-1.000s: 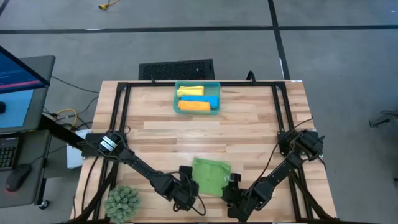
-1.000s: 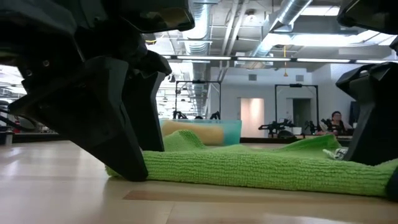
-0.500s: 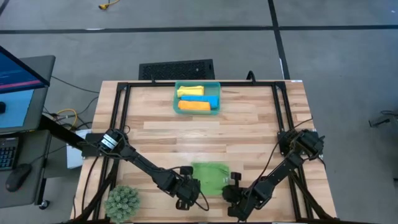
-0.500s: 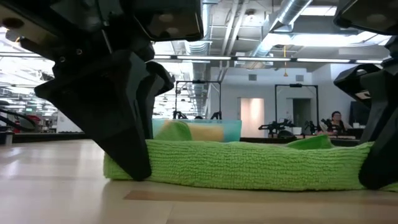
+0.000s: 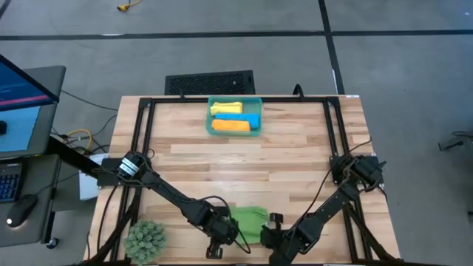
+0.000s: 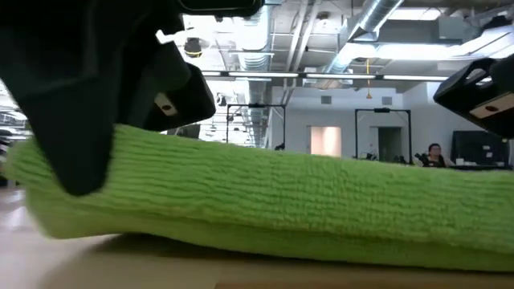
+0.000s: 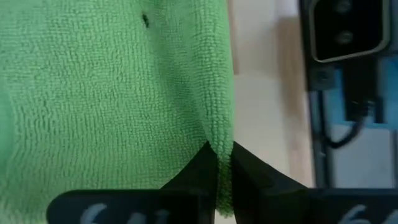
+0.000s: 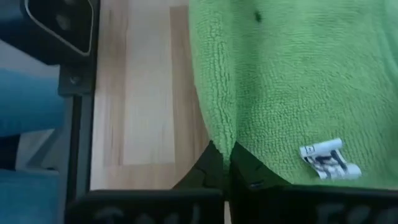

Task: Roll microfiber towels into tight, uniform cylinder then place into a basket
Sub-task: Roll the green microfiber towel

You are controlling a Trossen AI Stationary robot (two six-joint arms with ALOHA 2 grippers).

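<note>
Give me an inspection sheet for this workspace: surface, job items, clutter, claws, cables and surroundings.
Surface: wooden table, black frame around its edge.
Job's things: green towel at the near edge; yellow, blue and orange towels rolled in the basket at the far edge.
Clutter: spiky green plant at the near left corner.
Grippers: left claw shut on the green towel's edge; right claw shut on its opposite edge.
Cables: cords left of the table.
Surroundings: black grate on the floor; monitor at left.
</note>
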